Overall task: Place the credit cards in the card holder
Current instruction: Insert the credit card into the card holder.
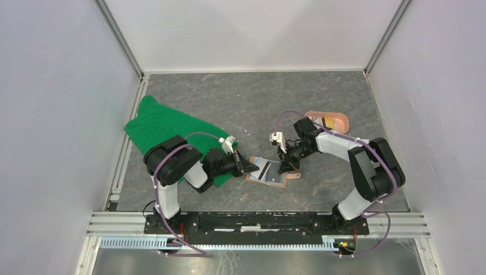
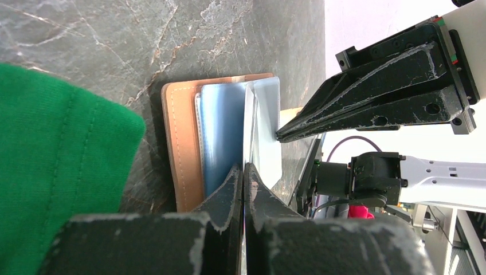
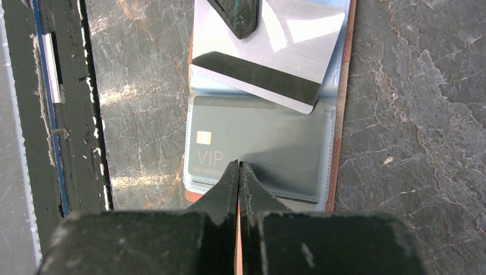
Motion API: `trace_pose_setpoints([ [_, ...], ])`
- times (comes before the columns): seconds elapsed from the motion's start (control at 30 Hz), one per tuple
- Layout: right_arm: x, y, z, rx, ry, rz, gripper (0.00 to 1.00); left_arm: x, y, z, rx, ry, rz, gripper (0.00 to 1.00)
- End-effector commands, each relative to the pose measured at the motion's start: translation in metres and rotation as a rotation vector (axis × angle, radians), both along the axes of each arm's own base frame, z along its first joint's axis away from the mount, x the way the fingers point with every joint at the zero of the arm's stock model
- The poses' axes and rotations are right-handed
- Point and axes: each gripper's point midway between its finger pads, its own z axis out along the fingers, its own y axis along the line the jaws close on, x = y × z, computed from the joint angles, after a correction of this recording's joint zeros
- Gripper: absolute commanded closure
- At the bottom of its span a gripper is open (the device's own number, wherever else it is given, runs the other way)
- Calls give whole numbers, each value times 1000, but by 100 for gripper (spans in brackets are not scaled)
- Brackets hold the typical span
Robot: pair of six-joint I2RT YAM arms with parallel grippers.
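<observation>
The tan card holder (image 1: 256,178) lies open on the table between the arms, blue-grey pockets up. My left gripper (image 1: 253,167) is shut on a silver card with a black stripe (image 1: 265,168), holding it over the holder's left half. In the left wrist view the card (image 2: 266,132) stands edge-on at the pockets (image 2: 220,132). In the right wrist view it (image 3: 269,51) lies slanted above a dark VIP card (image 3: 258,149) inside a pocket. My right gripper (image 3: 238,164) is shut, its tips on that pocket's near edge (image 1: 283,166).
A salmon-pink oval tray (image 1: 339,118) holding more cards sits at the back right. A green cloth (image 1: 166,129) lies under and behind the left arm and shows in the left wrist view (image 2: 57,166). The holder's strap tab (image 1: 293,176) sticks out right.
</observation>
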Motion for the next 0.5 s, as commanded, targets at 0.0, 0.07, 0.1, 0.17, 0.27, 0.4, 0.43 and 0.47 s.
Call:
trace_pose_setpoints([
  [0.0, 2, -7, -8, -59, -18, 11, 100, 2, -6, 2, 24, -52, -17, 98],
  [0.07, 2, -7, -8, -58, -19, 12, 100, 2, -8, 3, 24, -54, -20, 98],
  [0.1, 2, -7, -7, -58, -19, 12, 100, 2, -9, 2, 28, -52, -18, 98],
  [0.17, 2, -7, -7, -58, -20, 12, 100, 1, -10, 2, 33, -51, -18, 98],
  [0.27, 2, -6, -7, -56, -21, 13, 100, -1, -14, 4, 27, -41, -21, 98],
  [0.4, 3, -7, -6, -55, -23, 13, 100, -3, -16, 5, 18, -17, -14, 98],
  [0.43, 3, -7, -6, -55, -23, 13, 100, -3, -17, 5, 17, -11, -10, 98],
  [0.47, 2, -6, -6, -54, -22, 14, 100, -3, -18, 5, 15, -9, -5, 98],
])
